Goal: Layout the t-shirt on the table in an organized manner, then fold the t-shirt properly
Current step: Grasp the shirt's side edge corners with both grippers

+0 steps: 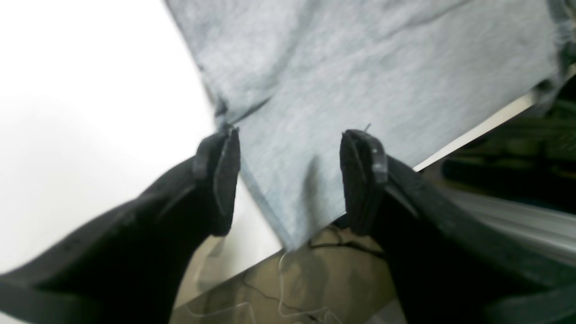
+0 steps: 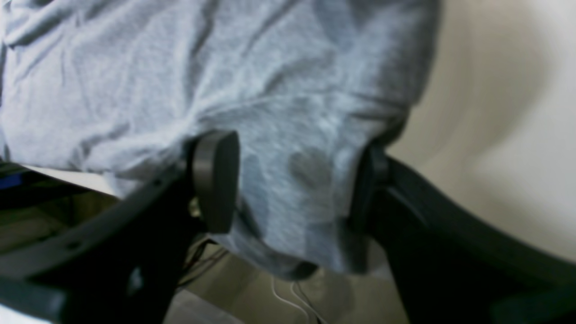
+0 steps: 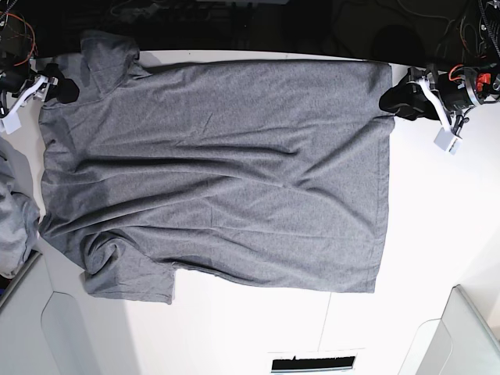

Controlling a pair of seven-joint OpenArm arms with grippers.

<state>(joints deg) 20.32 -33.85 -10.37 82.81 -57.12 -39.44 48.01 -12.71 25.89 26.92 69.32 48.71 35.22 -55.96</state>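
Note:
The grey t-shirt (image 3: 219, 172) lies spread across the white table (image 3: 437, 219), hem to the right and sleeves to the left, with some creases. My left gripper (image 3: 393, 101) is at the shirt's far right hem corner. In the left wrist view it (image 1: 290, 177) is open, with the hem corner (image 1: 292, 202) between its wide-apart jaws, hanging over the table edge. My right gripper (image 3: 67, 89) is at the far left sleeve. In the right wrist view it (image 2: 292, 184) is open, with a drooping fold of the shirt (image 2: 292, 135) between its jaws.
A paler bunched cloth (image 3: 12, 223) lies at the left edge. Light grey bins stand at the front left (image 3: 31, 328) and front right (image 3: 465, 336). A dark slot (image 3: 312, 363) sits at the front. Cables and floor lie beyond the far edge (image 1: 315, 279).

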